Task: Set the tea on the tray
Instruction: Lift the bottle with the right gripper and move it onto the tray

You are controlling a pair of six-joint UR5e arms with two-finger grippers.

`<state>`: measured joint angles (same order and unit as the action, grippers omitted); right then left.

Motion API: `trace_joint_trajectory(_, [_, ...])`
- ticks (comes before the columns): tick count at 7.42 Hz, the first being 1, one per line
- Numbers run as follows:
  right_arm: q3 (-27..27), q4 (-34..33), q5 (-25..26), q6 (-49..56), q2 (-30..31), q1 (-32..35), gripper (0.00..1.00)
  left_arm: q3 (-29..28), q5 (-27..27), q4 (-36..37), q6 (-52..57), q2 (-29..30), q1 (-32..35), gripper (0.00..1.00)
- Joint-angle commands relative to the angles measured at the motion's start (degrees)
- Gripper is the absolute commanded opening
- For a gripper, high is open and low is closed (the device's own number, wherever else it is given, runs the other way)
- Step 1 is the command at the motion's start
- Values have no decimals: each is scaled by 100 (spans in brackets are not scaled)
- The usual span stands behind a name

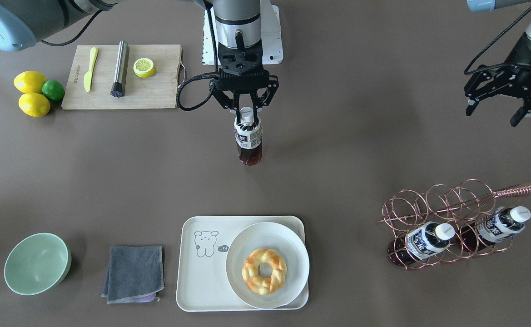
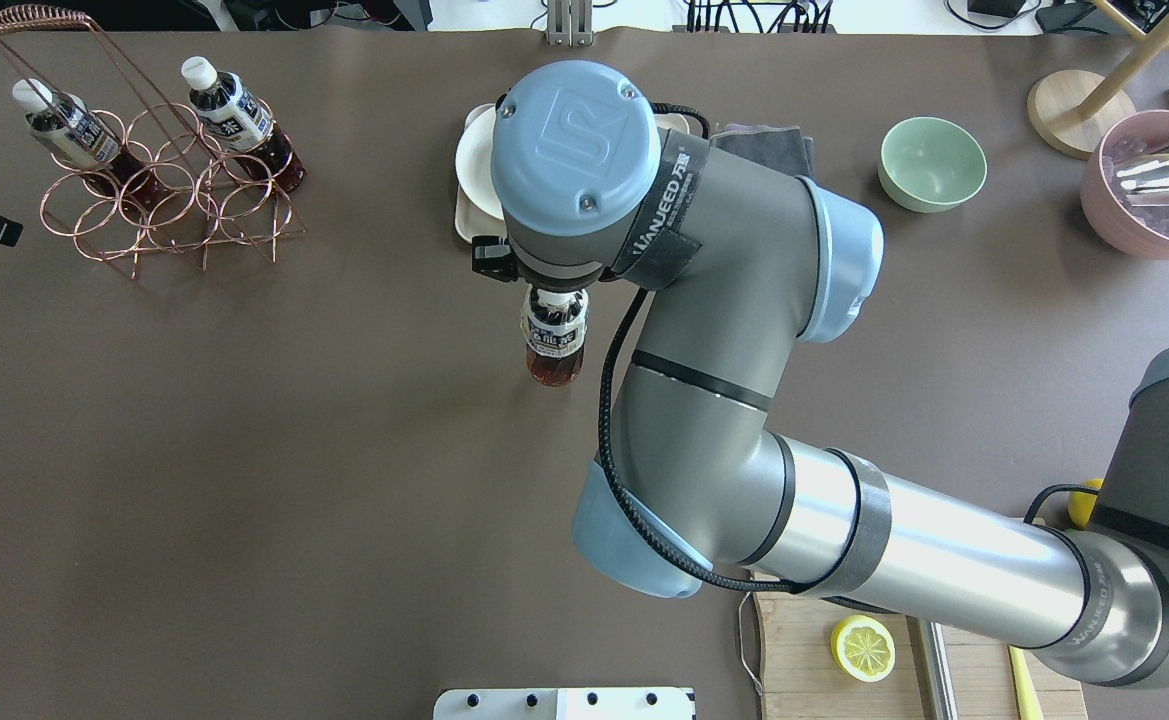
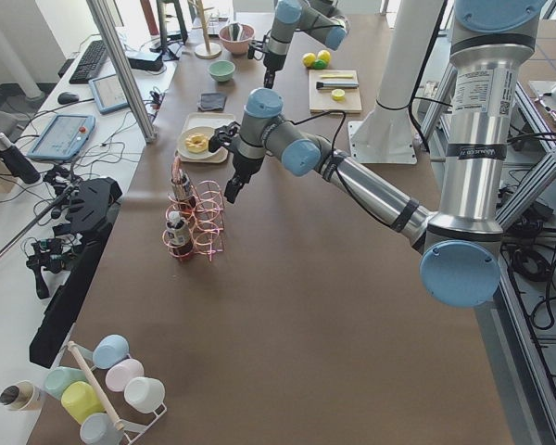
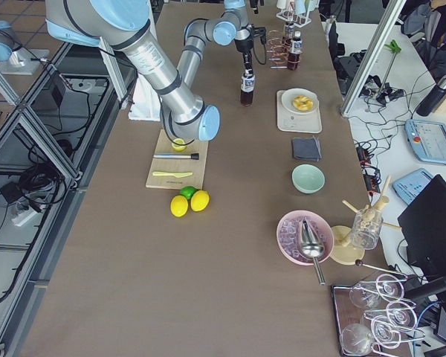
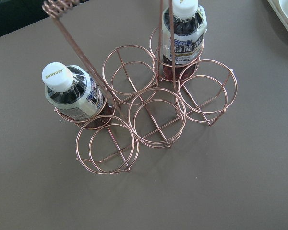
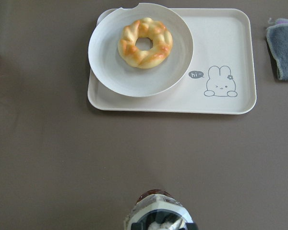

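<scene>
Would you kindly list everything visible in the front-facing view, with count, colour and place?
held tea: 1, reddish-brown, white cap; mid-table, upright
racked tea bottles: 2, same colours; in the rack
wire rack: 1, copper; robot's left
tray: 1, cream; far edge, centre
plate: 1, white; on tray
doughnut: 1, golden; on plate
cloth: 1, grey; beside tray
bowl: 1, pale green; beyond cloth
cutting board: 1, wooden; robot's right
knife: 1, yellow-green; on board
metal cylinder: 1, silver; on board
lemon half: 1, yellow; on board
lemons: 2, yellow; beside board
lime: 1, green; between lemons and board
right end effector: 1, black; shut on held tea
left end effector: 1, black; open, in the air
</scene>
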<state>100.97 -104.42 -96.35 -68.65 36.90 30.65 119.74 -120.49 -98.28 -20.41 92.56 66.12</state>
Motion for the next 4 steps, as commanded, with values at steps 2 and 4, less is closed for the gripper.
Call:
trace_joint_trajectory(2, [-120, 27, -636, 471, -7, 1087, 0, 171, -602, -490, 10, -692, 538, 94])
trace_joint_trajectory(4, [-846, 515, -946, 1061, -25, 1757, 0, 172, -1377, -963, 28, -1264, 1348, 94])
